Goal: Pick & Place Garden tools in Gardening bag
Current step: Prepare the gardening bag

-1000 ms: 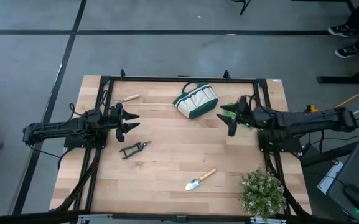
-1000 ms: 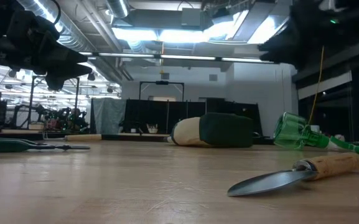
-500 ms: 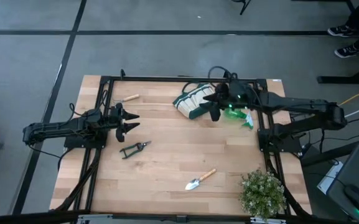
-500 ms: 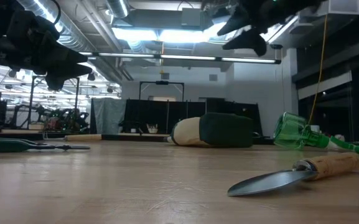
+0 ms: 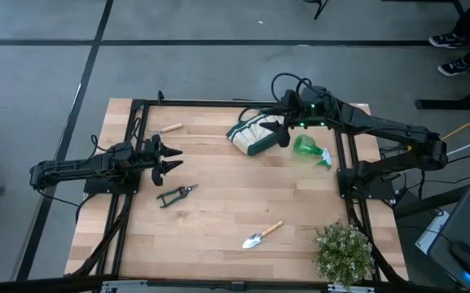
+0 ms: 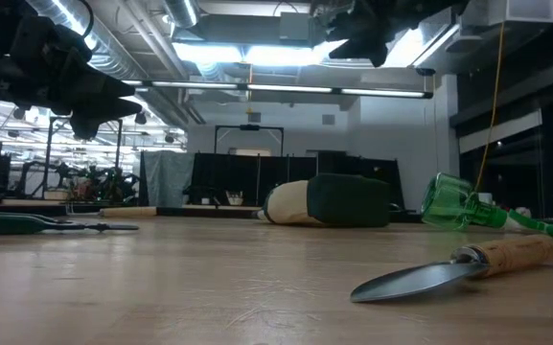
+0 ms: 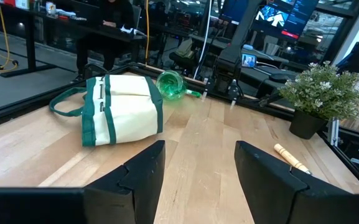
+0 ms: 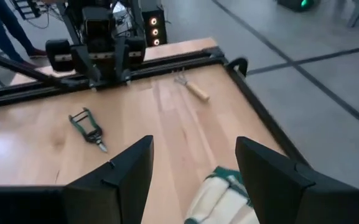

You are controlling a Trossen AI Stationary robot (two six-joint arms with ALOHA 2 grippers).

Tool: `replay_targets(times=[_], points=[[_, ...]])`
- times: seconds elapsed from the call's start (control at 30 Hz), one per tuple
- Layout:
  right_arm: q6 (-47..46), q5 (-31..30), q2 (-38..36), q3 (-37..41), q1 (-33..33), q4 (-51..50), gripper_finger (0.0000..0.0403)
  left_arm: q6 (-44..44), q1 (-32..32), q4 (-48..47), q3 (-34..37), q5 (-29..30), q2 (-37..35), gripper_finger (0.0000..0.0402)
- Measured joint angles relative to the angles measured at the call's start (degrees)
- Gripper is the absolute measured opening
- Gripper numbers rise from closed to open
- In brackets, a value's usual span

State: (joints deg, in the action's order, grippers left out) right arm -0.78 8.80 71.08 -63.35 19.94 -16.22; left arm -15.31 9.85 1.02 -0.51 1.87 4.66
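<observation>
I have the right gripper [image 5: 282, 130] above the gardening bag [image 5: 255, 133] at the far side of the table [image 5: 218, 203], with its two fingers spread wide and nothing between them. The bag lies tipped on its side, not standing, and this is my main worry: in the left wrist view its green-trimmed top with the loose handle faces sideways along the table, so I judge that a tool dropped from above could land on the canvas wall and roll off instead of going in. If I grasp the handle or the rim badly, the soft bag may only drag or fold. The spray bottle [image 5: 309, 150] lies just beside the bag, near the right arm, and a careless move could knock it, and being round it may roll. It is on its side, long axis across the table, its nozzle end toward the right edge and its base toward the bag. The pruning shears [image 5: 175, 194], the trowel [image 5: 262, 234] and the small wood-handled tool [image 5: 166, 128] lie well apart. The left gripper [image 5: 169, 159] waits open near the shears.
</observation>
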Motion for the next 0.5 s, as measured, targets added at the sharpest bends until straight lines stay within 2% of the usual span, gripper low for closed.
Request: replay_targets(times=[0.27, 0.37, 0.5], points=[[0.30, -0.64, 0.18, 0.02, -0.09, 1.40, 0.0232, 0.00, 0.02, 0.00, 0.01, 0.02, -0.01, 0.0190], [4.55, -6.47, 0.18, 0.02, -0.11, 0.53, 0.0232, 0.00, 0.00, 0.01, 0.00, 0.00, -0.01, 0.0191], [17.32, -14.08, 0.18, 0.04, -0.07, -3.45, 0.0232, 0.00, 0.02, 0.00, 0.01, 0.00, -0.01, 0.0190]])
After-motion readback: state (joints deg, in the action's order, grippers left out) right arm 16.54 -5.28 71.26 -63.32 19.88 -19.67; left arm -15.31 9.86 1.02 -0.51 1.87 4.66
